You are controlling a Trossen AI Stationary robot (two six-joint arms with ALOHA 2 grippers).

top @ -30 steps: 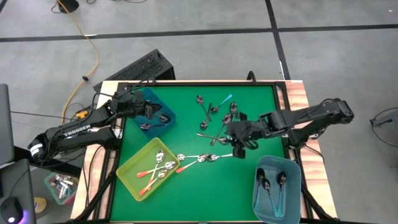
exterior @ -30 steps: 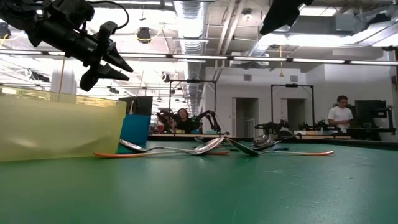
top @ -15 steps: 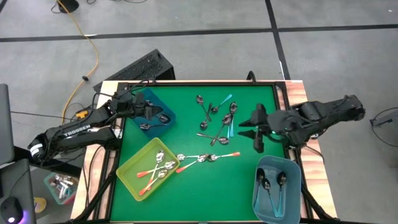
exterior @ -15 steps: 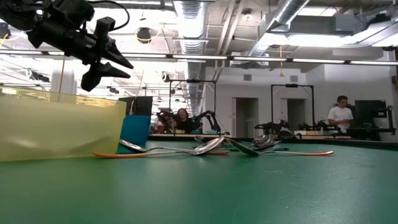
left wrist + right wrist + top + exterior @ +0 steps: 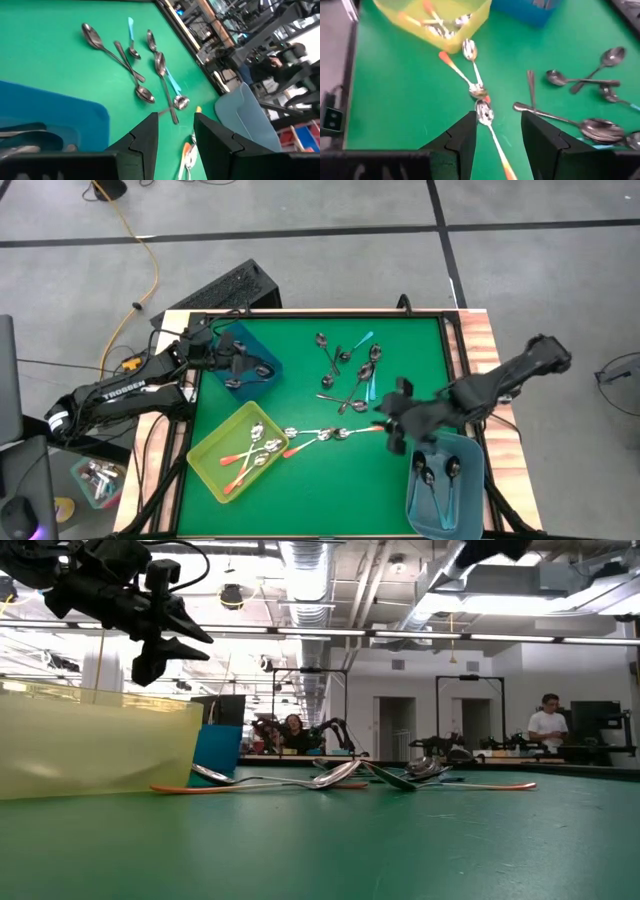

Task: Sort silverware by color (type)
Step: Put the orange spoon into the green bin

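Loose spoons lie on the green mat: a mixed cluster (image 5: 350,372) at the far middle and a row of orange-handled spoons (image 5: 330,434) nearer. Other spoons lie in the yellow bin (image 5: 212,463), the dark blue bin (image 5: 268,376) and the light blue bin (image 5: 470,490). My right gripper (image 5: 388,423) hovers open above the right end of the orange-handled row. In the right wrist view an orange-handled spoon (image 5: 484,113) shows on the mat between the fingers of the right gripper (image 5: 497,125). My left gripper (image 5: 240,360) (image 5: 175,122) hangs open and empty over the dark blue bin.
A wooden rim (image 5: 475,340) frames the mat. Bare green mat (image 5: 330,490) lies between the yellow and light blue bins. In the low view the yellow bin wall (image 5: 100,750) stands at the left, and people (image 5: 547,722) are in the room behind.
My right gripper has left the far spoon cluster, swung first toward the table's right edge, then toward the near edge, and now stands over the right end of the orange-handled row, still open. My left gripper has turned a little at the wrist without shifting. No spoon has moved.
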